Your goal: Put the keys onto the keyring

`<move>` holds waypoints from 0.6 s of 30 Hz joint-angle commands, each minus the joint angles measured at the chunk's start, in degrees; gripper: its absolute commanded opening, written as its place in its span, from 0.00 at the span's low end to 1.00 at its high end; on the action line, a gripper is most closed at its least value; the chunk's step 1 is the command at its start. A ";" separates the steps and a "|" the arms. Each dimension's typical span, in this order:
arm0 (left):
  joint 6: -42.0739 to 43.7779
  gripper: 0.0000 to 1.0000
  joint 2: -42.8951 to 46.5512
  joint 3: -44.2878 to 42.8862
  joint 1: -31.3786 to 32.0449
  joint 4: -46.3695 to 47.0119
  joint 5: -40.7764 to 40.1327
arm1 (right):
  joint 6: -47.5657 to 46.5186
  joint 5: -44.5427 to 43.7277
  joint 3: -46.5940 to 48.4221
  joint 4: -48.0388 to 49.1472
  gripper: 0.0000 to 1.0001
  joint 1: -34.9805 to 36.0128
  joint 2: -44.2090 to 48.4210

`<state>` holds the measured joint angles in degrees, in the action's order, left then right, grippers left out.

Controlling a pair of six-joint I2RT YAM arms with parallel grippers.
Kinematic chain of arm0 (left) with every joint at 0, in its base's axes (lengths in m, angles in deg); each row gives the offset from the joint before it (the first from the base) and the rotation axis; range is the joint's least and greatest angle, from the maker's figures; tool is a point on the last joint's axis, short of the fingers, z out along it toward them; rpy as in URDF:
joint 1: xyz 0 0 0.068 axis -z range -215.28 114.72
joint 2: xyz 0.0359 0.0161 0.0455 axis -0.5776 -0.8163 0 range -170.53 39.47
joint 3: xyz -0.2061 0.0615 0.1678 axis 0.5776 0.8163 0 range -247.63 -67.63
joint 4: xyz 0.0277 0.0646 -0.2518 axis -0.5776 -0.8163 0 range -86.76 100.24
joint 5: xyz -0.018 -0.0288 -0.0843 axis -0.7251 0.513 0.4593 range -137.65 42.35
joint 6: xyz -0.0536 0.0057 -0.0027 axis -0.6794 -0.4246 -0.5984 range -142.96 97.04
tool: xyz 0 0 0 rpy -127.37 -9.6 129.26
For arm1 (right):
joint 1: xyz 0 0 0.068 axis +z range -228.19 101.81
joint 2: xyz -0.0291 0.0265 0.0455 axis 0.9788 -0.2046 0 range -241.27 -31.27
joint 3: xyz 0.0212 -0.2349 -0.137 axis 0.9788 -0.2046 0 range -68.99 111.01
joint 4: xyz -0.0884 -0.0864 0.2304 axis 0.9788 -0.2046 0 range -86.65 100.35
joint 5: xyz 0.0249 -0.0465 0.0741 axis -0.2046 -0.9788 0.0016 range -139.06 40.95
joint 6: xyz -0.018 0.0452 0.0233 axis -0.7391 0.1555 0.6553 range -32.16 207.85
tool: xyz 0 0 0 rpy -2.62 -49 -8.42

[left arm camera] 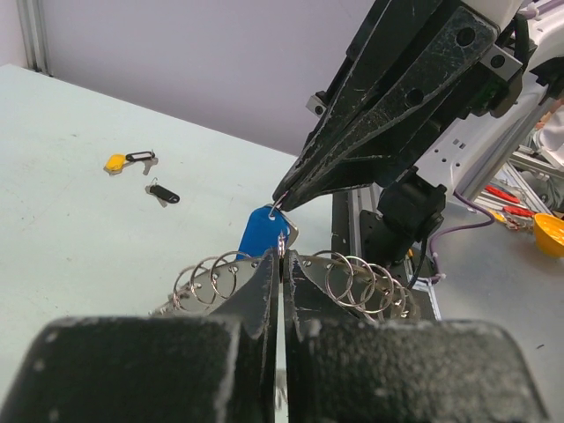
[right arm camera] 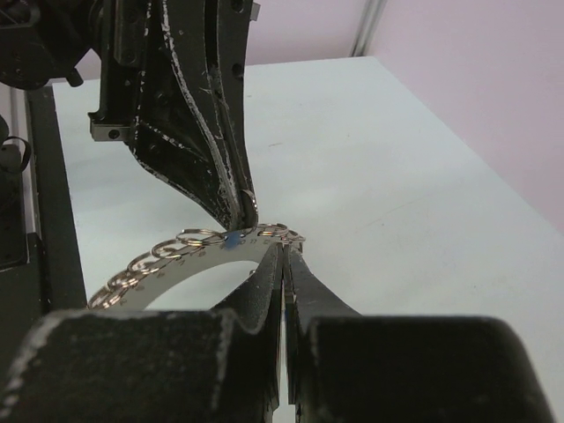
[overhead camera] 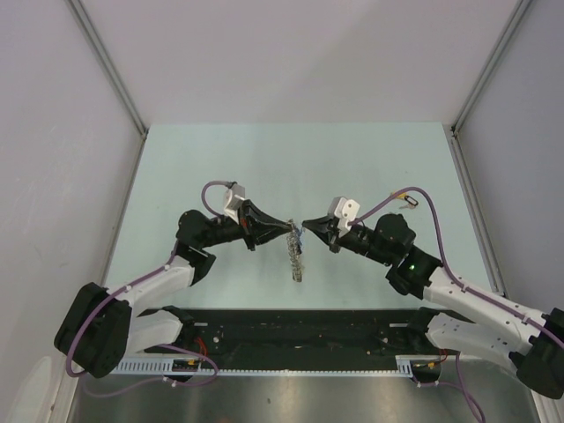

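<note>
The keyring (overhead camera: 296, 256) is a silver band with several small split rings along its edge; it hangs upright above the table between both grippers. My left gripper (overhead camera: 289, 227) is shut on its top edge, as the left wrist view (left arm camera: 280, 254) shows on the band (left arm camera: 231, 266). My right gripper (overhead camera: 307, 224) is shut on the small loop of a blue-tagged key (left arm camera: 263, 233), tip to tip with the left one (left arm camera: 282, 203). In the right wrist view my right gripper (right arm camera: 284, 251) sits at the band (right arm camera: 167, 269). A yellow key (left arm camera: 115, 162) and two black keys (left arm camera: 163, 195) lie on the table.
The pale green table (overhead camera: 264, 167) is walled on three sides. A black rail (overhead camera: 291, 326) runs along the near edge between the arm bases. Off the table's near side sits an orange bowl (left arm camera: 548, 233). The three loose keys lie at the far right (overhead camera: 410, 200).
</note>
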<state>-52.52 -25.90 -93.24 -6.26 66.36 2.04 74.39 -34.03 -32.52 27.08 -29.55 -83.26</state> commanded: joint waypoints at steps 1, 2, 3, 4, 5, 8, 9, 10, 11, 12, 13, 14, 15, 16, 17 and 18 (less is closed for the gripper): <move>-1.38 0.00 0.32 -1.90 0.16 2.68 -0.91 | 2.38 -5.00 1.41 4.89 0.00 1.19 -0.83; -1.38 0.00 0.24 -1.90 0.25 2.59 -0.91 | 2.99 -5.44 1.50 5.15 0.00 1.19 -1.10; -1.38 0.00 0.24 -1.99 0.17 2.59 -1.00 | 3.25 -5.71 1.41 5.24 0.00 1.37 -1.10; -1.29 0.01 0.32 -1.99 0.25 2.68 -1.00 | 3.43 -6.41 1.41 5.42 0.00 1.54 -1.27; -1.20 0.00 0.24 -1.99 0.25 2.59 -1.00 | 3.87 -6.59 1.50 5.68 0.00 1.63 -1.19; -1.29 0.00 0.32 -1.91 0.25 2.68 -1.00 | 4.31 -6.15 1.41 6.03 0.00 1.89 -1.45; -1.29 0.01 0.24 -1.99 0.25 2.59 -1.00 | 4.23 -6.06 1.50 6.03 0.00 2.07 -1.54; -1.29 0.01 0.24 -1.91 0.25 2.51 -1.17 | 4.14 -5.63 1.41 6.03 0.00 2.24 -1.63; -1.29 0.00 0.24 -1.90 0.17 2.51 -1.09 | 3.79 -5.19 1.41 6.03 0.00 2.42 -1.71; -1.29 0.00 0.15 -1.99 0.25 2.51 -1.09 | 3.18 -4.75 1.41 6.03 0.00 2.42 -1.89; -1.29 0.00 0.15 -1.99 0.25 2.51 -1.18 | 2.91 -3.79 1.50 5.95 0.00 2.42 -1.89; -1.29 0.01 0.24 -1.99 0.25 2.51 -1.09 | 2.65 -3.34 1.41 5.60 0.00 2.51 -1.98; -1.29 0.00 0.32 -1.99 0.17 2.68 -1.00 | 2.29 -2.64 1.50 5.42 0.00 2.42 -2.07; -1.29 0.00 0.32 -1.91 0.16 2.59 -0.91 | 1.59 -1.68 1.50 5.24 0.00 2.42 -2.07; -1.38 0.00 0.32 -1.99 0.25 2.68 -0.83 | 1.33 -1.41 1.50 4.89 0.00 2.42 -1.98; -1.46 0.00 0.15 -1.99 0.17 2.77 -0.65 | 0.71 -0.36 1.41 4.72 0.00 2.33 -1.98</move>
<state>-52.92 -25.92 -93.24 -6.26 66.23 2.02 76.97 -37.33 -32.52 29.55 -27.41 -85.29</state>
